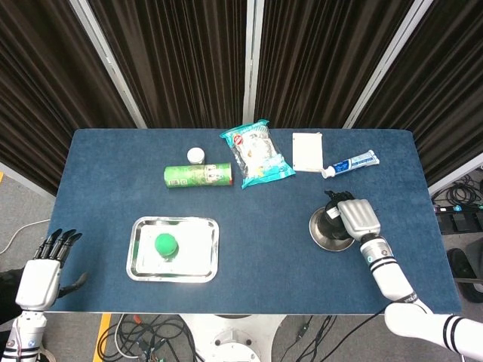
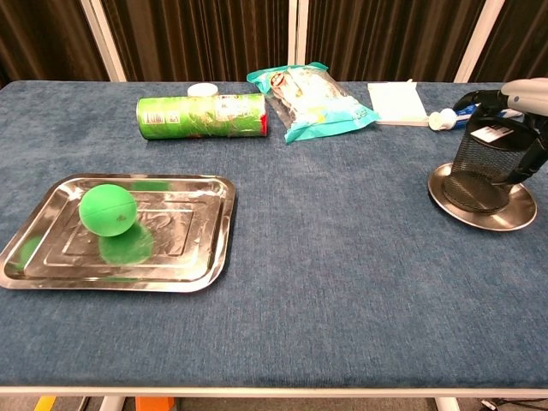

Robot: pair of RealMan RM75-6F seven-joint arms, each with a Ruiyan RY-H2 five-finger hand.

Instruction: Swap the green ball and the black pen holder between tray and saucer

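The green ball (image 1: 165, 245) (image 2: 108, 209) lies left of centre in the steel tray (image 1: 204, 260) (image 2: 197, 265) at the front left. On the right, the black mesh pen holder (image 2: 481, 175) (image 1: 330, 208) stands on the metal saucer (image 1: 320, 231) (image 2: 479, 212). My right hand (image 1: 356, 217) (image 2: 521, 96) sits over the holder's top, with fingers down its sides gripping it, and hides most of it from the head view. My left hand (image 1: 41, 275) hangs off the table's front-left corner with its fingers spread and nothing in it.
Along the back lie a green can (image 1: 198, 175) on its side, a small white cap (image 1: 195, 154), a snack bag (image 1: 256, 153), a white packet (image 1: 307, 151) and a toothpaste tube (image 1: 349, 163). The blue cloth between tray and saucer is bare.
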